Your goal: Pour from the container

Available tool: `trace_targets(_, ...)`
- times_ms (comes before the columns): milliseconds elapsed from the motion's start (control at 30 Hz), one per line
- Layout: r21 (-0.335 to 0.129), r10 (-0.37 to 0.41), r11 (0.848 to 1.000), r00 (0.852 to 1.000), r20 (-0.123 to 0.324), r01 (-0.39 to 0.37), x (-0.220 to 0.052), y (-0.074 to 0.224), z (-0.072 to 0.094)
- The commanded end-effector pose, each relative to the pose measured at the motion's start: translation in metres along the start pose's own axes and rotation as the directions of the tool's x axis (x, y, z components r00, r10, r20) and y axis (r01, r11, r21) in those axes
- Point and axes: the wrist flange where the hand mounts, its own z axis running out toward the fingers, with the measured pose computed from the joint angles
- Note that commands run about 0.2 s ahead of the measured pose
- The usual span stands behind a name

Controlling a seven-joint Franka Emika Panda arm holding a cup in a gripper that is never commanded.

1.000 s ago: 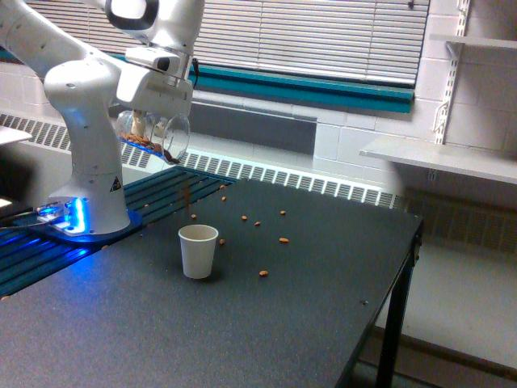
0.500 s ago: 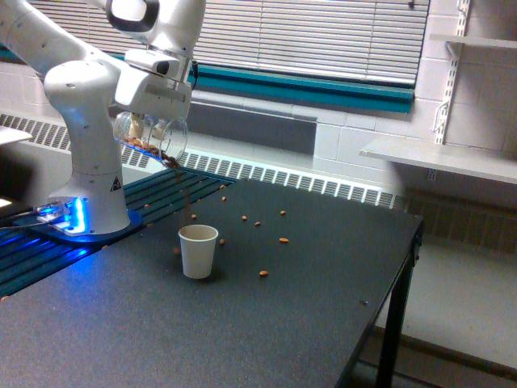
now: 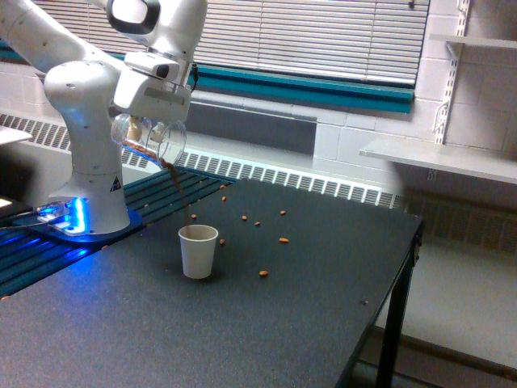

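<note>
Jar [image 3: 149, 139] is pinched in the jaws of the gripper [image 3: 144, 121], tipped with its mouth toward 5 o'clock, high above the cup [image 3: 198, 250] on the bench [image 3: 307, 323]; nuts are seen falling.

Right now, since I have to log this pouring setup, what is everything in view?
Clear cylindrical jar: one, transparent, brown nut pieces inside, tilted above the cup, pieces falling from its mouth.
Small white paper cup: one, white, upright on the table.
Loose nut pieces: several, brown, scattered on the table beyond the cup.
Dark table: one, black.
Window blinds: white, back wall.
Wall shelves: two, white, the exterior view's right.
Robot arm: one, white, claw shut on the jar.
</note>
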Motion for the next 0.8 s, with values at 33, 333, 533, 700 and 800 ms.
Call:
trace_targets(33, -0.022, -0.034, 0.999, 0.999, 0.011, 0.034, -0.0035, -0.0042, 0.0083)
trace_targets(333, -0.025, -0.047, 0.999, 0.999, 0.019, 0.048, -0.0003, -0.0061, 0.0088)
trace_targets(533, -0.027, -0.062, 0.998, 0.998, 0.027, 0.062, 0.0015, -0.0076, 0.0092)
trace_targets(700, -0.026, -0.075, 0.997, 0.997, 0.037, 0.076, 0.0026, -0.0094, 0.0097)
trace_targets(800, -0.028, -0.078, 0.996, 0.996, 0.039, 0.079, 0.0029, -0.0107, 0.01)
